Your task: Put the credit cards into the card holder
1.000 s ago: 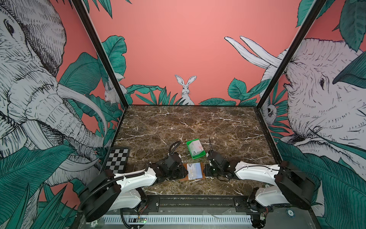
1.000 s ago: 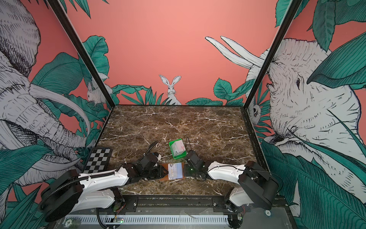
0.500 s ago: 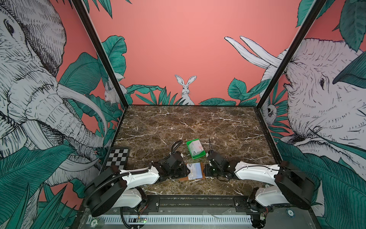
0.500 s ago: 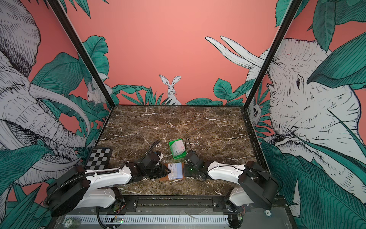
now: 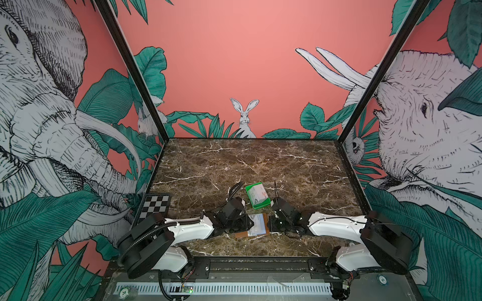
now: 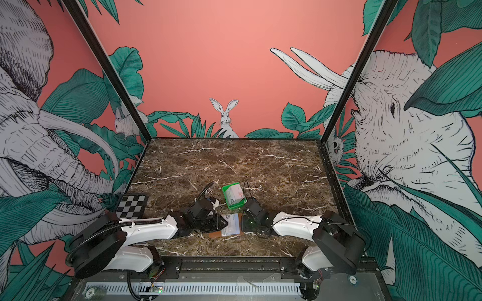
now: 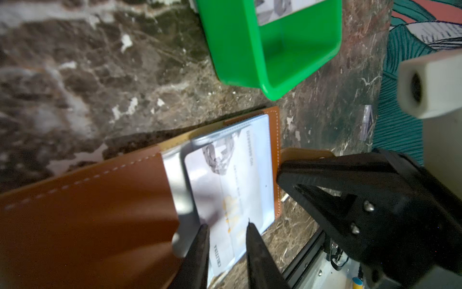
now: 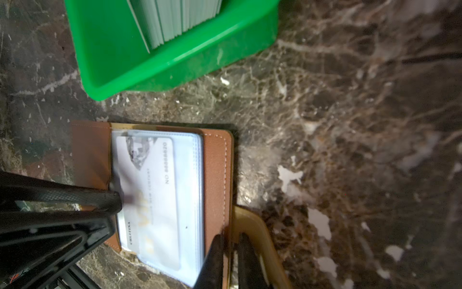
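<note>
The left gripper (image 7: 226, 225) has its jaws a little apart, tips down on the left end of a pale credit card (image 7: 232, 187). From where I stand it looks like pressing or nudging, not a pinch. The right gripper (image 8: 231, 237) is closed on the right edge of the card holder (image 7: 87, 212), at its tan snap tab (image 7: 300, 152), and seems to be pinning the wallet in place.

That card lies in the open holder, most of it hazy under a clear sleeve (image 8: 192, 187). Its printed left end looks bare, so I judge it nearly seated but not fully home. Several sleeve edges are stacked at the right side. I cannot tell whether any of the others holds a card.

In both top views the holder (image 5: 241, 235) lies flat near the front edge of the marble table (image 5: 234, 161), about the middle, between the two grippers. One brown cover is folded out to the left under the left arm.

Just behind it, a touch farther back, sits the green tray (image 8: 175, 67), apart from the holder. A thick stack of cards (image 8: 180, 22) stands on edge in one end of it, and the end of the tray nearest the holder is bare.

So the job looks early. One card is going in, and by my reckoning the bulk of the credit cards wait in the tray. No loose card shows on the table.
</note>
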